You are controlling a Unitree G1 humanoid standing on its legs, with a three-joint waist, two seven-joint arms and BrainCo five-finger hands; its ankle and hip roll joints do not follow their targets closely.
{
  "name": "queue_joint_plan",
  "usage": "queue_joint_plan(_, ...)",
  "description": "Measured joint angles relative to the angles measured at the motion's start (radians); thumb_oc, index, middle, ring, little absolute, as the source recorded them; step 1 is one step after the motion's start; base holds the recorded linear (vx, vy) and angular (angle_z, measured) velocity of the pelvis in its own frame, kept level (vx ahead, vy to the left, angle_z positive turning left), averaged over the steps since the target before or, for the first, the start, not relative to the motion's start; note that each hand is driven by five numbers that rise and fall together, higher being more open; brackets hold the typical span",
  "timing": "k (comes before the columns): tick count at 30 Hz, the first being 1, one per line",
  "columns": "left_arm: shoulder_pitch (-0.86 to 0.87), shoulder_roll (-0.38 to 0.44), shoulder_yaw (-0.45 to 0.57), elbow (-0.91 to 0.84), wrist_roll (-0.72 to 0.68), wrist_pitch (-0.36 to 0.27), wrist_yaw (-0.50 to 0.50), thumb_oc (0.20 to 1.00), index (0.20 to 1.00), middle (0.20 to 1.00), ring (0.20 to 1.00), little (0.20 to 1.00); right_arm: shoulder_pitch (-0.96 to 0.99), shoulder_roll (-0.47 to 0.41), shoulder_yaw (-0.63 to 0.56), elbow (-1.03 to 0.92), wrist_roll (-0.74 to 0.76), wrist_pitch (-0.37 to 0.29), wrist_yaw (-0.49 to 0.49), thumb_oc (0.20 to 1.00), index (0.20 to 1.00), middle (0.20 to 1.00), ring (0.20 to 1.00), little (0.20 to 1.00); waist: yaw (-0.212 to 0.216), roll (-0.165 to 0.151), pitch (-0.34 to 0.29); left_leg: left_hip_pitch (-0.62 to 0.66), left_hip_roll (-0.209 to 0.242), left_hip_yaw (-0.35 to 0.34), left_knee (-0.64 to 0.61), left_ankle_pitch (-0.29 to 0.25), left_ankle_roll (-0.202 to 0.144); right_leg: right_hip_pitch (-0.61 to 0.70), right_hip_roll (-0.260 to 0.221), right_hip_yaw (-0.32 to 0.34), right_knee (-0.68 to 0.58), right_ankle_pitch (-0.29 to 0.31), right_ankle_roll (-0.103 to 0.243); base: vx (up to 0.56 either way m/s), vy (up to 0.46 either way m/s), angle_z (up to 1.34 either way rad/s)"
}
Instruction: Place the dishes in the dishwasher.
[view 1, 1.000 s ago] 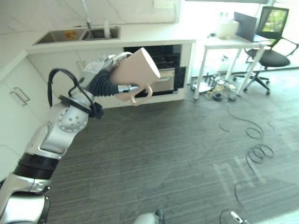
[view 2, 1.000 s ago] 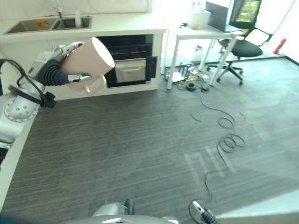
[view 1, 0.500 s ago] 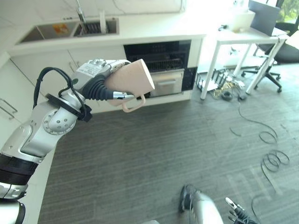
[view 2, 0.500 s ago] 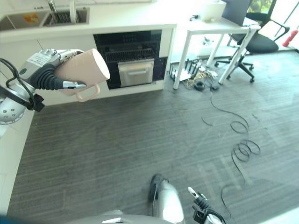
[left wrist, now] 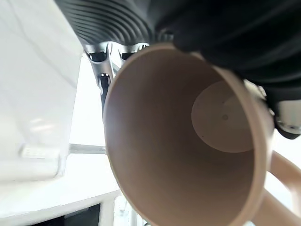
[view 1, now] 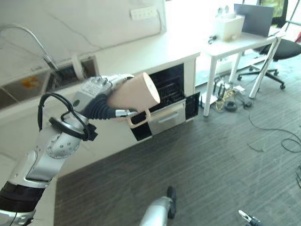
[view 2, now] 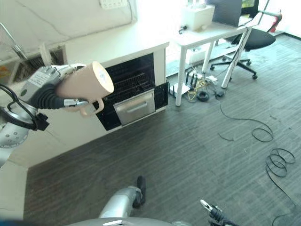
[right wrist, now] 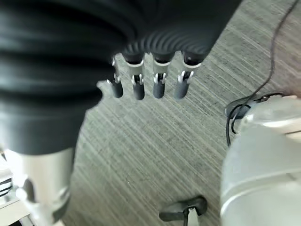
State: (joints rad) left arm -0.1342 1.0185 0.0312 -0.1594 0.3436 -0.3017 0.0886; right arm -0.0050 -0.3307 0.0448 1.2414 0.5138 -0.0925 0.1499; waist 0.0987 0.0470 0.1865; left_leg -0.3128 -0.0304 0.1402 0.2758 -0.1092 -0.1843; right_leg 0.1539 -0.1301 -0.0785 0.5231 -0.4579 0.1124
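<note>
Left hand (view 1: 101, 96) is wrapped around a beige mug (view 1: 134, 93), holding it up on its side in mid-air, handle hanging down. The mug sits in front of the open dishwasher (view 2: 134, 89) under the white bench (view 1: 141, 54), not inside it. From the left wrist view, the mug is empty. Right hand (right wrist: 150, 82) hangs above the grey floor (view 2: 188, 150), fingers straight and loose, gripping nothing.

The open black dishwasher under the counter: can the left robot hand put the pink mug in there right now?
Probably not yet. The left robot hand holds the pink ceramic mug up in the air, apart from the open black dishwasher. Bare grey carpet lies between, so nothing seems to block the way.
</note>
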Motion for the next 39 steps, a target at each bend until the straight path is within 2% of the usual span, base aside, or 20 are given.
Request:
queue_joint_plan(1, -0.001, 0.034, 0.022, 0.045, 0.005, -0.017, -0.018, 0.2, 0.2, 0.2, 0.2, 0.2, -0.011, 0.046, -0.006, -0.011, 0.0, -0.007, -0.004, 1.0, 1.0, 1.0, 1.0, 1.0, -0.013, -0.082, -0.013, 0.011, -0.032, 0.073, 0.076, -0.056, 0.016, 0.001, -0.004, -0.098, -0.012, 0.05, -0.072, 0.46, 0.059, -0.24)
queue_joint_plan(2, -0.002, 0.047, 0.047, 0.059, 0.006, -0.023, -0.022, 0.2, 0.2, 0.2, 0.2, 0.2, -0.013, 0.06, -0.016, -0.027, 0.0, -0.026, -0.007, 1.0, 1.0, 1.0, 1.0, 1.0, -0.008, -0.071, -0.013, -0.013, 0.003, 0.077, 0.349, -0.089, 0.149, 0.05, -0.018, -0.165, -0.025, 0.055, -0.056, 0.39, 0.004, -0.12)
queue_joint_plan(3, -0.018, 0.055, 0.055, 0.068, 0.003, -0.024, -0.025, 0.2, 0.2, 0.2, 0.2, 0.2, 0.001, 0.042, -0.006, -0.072, -0.001, -0.04, -0.014, 1.0, 1.0, 1.0, 1.0, 1.0, -0.009, 0.001, -0.035, 0.103, 0.03, 0.015, 0.315, -0.198, 0.181, 0.041, 0.014, -0.162, 0.065, 0.097, 0.012, 0.38, -0.053, -0.08)
queue_joint_plan(5, -0.098, 0.124, 0.044, 0.083, -0.027, -0.051, -0.024, 0.2, 0.2, 0.2, 0.2, 0.2, 0.007, 0.083, 0.01, -0.105, -0.004, -0.04, -0.027, 1.0, 1.0, 1.0, 1.0, 1.0, -0.061, -0.001, -0.01, 0.219, -0.033, -0.068, 0.192, -0.184, 0.267, -0.157, -0.036, -0.102, 0.382, 0.122, -0.004, 0.24, -0.164, 0.46)
queue_joint_plan(7, -0.109, 0.194, 0.044, 0.084, -0.027, -0.067, -0.022, 0.2, 0.2, 0.2, 0.2, 0.2, 0.005, 0.095, 0.026, -0.108, -0.004, -0.044, -0.032, 1.0, 1.0, 1.0, 1.0, 1.0, -0.069, 0.017, -0.003, 0.316, -0.039, -0.071, 0.051, -0.138, 0.252, -0.331, -0.04, -0.11, 0.293, 0.139, -0.028, 0.26, -0.367, 0.34)
queue_joint_plan(10, -0.225, 0.205, -0.024, 0.085, -0.038, -0.06, -0.01, 0.2, 0.2, 0.2, 0.2, 0.2, 0.015, 0.064, 0.041, -0.101, -0.006, -0.052, -0.014, 1.0, 1.0, 1.0, 1.0, 1.0, -0.072, 0.039, 0.02, 0.368, -0.077, -0.158, -0.006, -0.135, 0.254, -0.425, -0.003, -0.074, -0.223, 0.248, -0.047, 0.23, -0.499, 0.66)
queue_joint_plan(12, -0.261, 0.216, -0.067, 0.086, -0.068, -0.058, 0.002, 0.2, 0.2, 0.2, 0.2, 0.2, -0.016, 0.047, 0.021, -0.04, -0.005, -0.054, 0.008, 1.0, 1.0, 1.0, 1.0, 1.0, -0.086, 0.022, 0.03, 0.4, -0.124, -0.192, 0.002, -0.14, 0.248, -0.533, 0.021, 0.042, -0.202, 0.355, -0.105, 0.28, -0.523, 0.99)
queue_joint_plan(15, -0.255, 0.228, -0.084, 0.079, -0.105, -0.057, 0.003, 0.2, 0.2, 0.2, 0.2, 0.2, -0.014, 0.047, 0.009, -0.009, -0.004, -0.058, 0.014, 1.0, 1.0, 1.0, 1.0, 1.0, -0.074, -0.018, 0.017, 0.488, -0.143, -0.192, 0.046, -0.147, 0.224, -0.425, 0.126, -0.038, -0.185, 0.432, -0.217, 0.29, -0.531, 0.71)
queue_joint_plan(17, -0.165, 0.174, -0.056, -0.037, -0.134, 0.001, 0.003, 0.2, 0.2, 0.2, 0.2, 0.2, -0.006, -0.011, 0.009, -0.005, -0.008, -0.06, 0.023, 1.0, 1.0, 1.0, 1.0, 1.0, -0.012, 0.001, -0.005, 0.426, -0.126, -0.139, 0.223, -0.117, 0.138, -0.336, 0.131, -0.023, -0.272, 0.425, -0.259, 0.15, -0.343, 0.3)
queue_joint_plan(18, -0.149, 0.205, -0.052, -0.122, -0.138, 0.008, -0.001, 0.2, 0.2, 0.2, 0.2, 0.2, -0.019, -0.01, 0.013, -0.015, -0.01, -0.063, 0.029, 1.0, 1.0, 1.0, 1.0, 1.0, 0.009, -0.015, -0.002, 0.379, -0.066, -0.091, 0.243, -0.162, 0.152, -0.288, 0.129, -0.028, -0.325, 0.426, -0.258, 0.08, -0.347, 0.19)
queue_joint_plan(20, -0.157, 0.203, -0.057, -0.194, -0.143, 0.01, -0.022, 0.2, 0.2, 0.2, 0.2, 0.2, -0.032, -0.006, 0.042, -0.051, -0.007, -0.074, 0.033, 1.0, 1.0, 1.0, 1.0, 1.0, 0.013, -0.031, 0.003, 0.317, 0.073, -0.024, 0.165, -0.168, 0.11, -0.225, 0.116, -0.068, -0.329, 0.426, -0.228, 0.03, -0.249, 0.46)
queue_joint_plan(21, -0.188, 0.172, -0.065, -0.202, -0.144, 0.012, -0.028, 0.2, 0.2, 0.2, 0.2, 0.2, -0.027, -0.015, 0.045, -0.072, -0.004, -0.091, 0.033, 1.0, 1.0, 1.0, 1.0, 1.0, -0.035, -0.019, 0.006, 0.308, 0.13, 0.069, 0.018, -0.026, 0.106, -0.232, 0.099, -0.138, -0.251, 0.374, -0.195, 0.04, -0.067, 1.04)
queue_joint_plan(22, -0.225, 0.134, -0.068, -0.195, -0.145, 0.012, -0.031, 0.2, 0.2, 0.2, 0.2, 0.2, -0.025, -0.012, 0.042, -0.091, -0.002, -0.105, 0.023, 1.0, 1.0, 1.0, 1.0, 1.0, -0.071, -0.022, 0.013, 0.289, 0.121, 0.133, 0.014, 0.028, 0.106, -0.23, 0.059, -0.157, -0.206, 0.298, -0.159, 0.06, -0.036, 0.89)
queue_joint_plan(25, -0.226, 0.079, -0.063, -0.133, -0.138, -0.013, -0.051, 0.2, 0.2, 0.2, 0.2, 0.2, -0.048, -0.005, -0.005, -0.087, -0.007, -0.096, 0.008, 1.0, 1.0, 1.0, 1.0, 1.0, -0.063, 0.004, 0.022, 0.276, 0.036, 0.076, -0.011, -0.006, 0.114, -0.233, 0.032, -0.108, -0.206, 0.302, -0.149, 0.03, -0.008, -0.22)
queue_joint_plan(26, -0.217, 0.046, -0.058, -0.101, -0.123, -0.022, -0.051, 0.2, 0.2, 0.2, 0.2, 0.2, -0.053, -0.007, -0.005, -0.088, -0.011, -0.093, 0.004, 1.0, 1.0, 1.0, 1.0, 1.0, -0.07, 0.026, 0.019, 0.288, -0.004, 0.075, -0.073, 0.01, 0.139, -0.239, 0.04, -0.087, -0.208, 0.303, -0.138, 0.04, 0.021, -0.69)
queue_joint_plan(27, -0.181, 0.041, -0.031, -0.084, -0.103, -0.028, -0.051, 0.2, 0.2, 0.2, 0.2, 0.2, -0.064, -0.009, 0.014, -0.091, -0.026, -0.086, 0.002, 1.0, 1.0, 1.0, 1.0, 1.0, -0.06, 0.072, 0.021, 0.317, -0.005, 0.046, -0.139, -0.001, 0.237, -0.257, 0.083, -0.07, -0.194, 0.298, -0.128, 0.04, 0.006, -0.81)
queue_joint_plan(30, -0.169, 0.044, -0.013, -0.058, -0.052, -0.04, -0.052, 0.2, 0.2, 0.2, 0.2, 0.2, -0.053, 0.02, 0.045, -0.09, -0.043, -0.082, 0.003, 1.0, 1.0, 1.0, 1.0, 1.0, -0.062, 0.039, 0.034, 0.324, 0.001, 0.079, -0.095, -0.04, 0.265, -0.248, 0.032, -0.164, -0.107, 0.265, -0.068, 0.02, -0.066, -0.37)
queue_joint_plan(33, -0.277, 0.102, -0.07, -0.012, -0.048, -0.044, -0.051, 0.2, 0.2, 0.2, 0.2, 0.2, -0.02, 0.026, 0.063, -0.13, -0.045, -0.085, -0.004, 1.0, 1.0, 1.0, 1.0, 1.0, -0.091, 0.022, 0.04, 0.303, 0.014, 0.012, -0.015, -0.06, 0.263, -0.358, -0.013, -0.096, 0.154, 0.282, 0.024, 0.0, -0.282, 0.69)
queue_joint_plan(35, -0.305, 0.133, -0.092, -0.024, -0.052, -0.036, -0.052, 0.2, 0.2, 0.2, 0.2, 0.2, -0.026, 0.03, 0.066, -0.138, -0.046, -0.091, -0.008, 1.0, 1.0, 1.0, 1.0, 1.0, -0.068, 0.025, 0.042, 0.314, 0.008, -0.012, -0.006, -0.067, 0.254, -0.298, -0.109, -0.067, -0.02, 0.291, 0.025, -0.08, -0.519, 0.47)
queue_joint_plan(39, -0.579, 0.273, -0.314, 0.006, -0.119, 0.002, -0.049, 0.2, 0.2, 0.2, 0.2, 0.2, -0.042, 0.051, 0.055, -0.07, -0.043, -0.109, 0.017, 1.0, 1.0, 1.0, 1.0, 1.0, -0.027, -0.015, 0.022, 0.205, 0.015, -0.149, 0.083, -0.07, 0.19, -0.239, -0.134, 0.139, -0.176, 0.346, 0.089, -0.18, -0.721, 0.89)
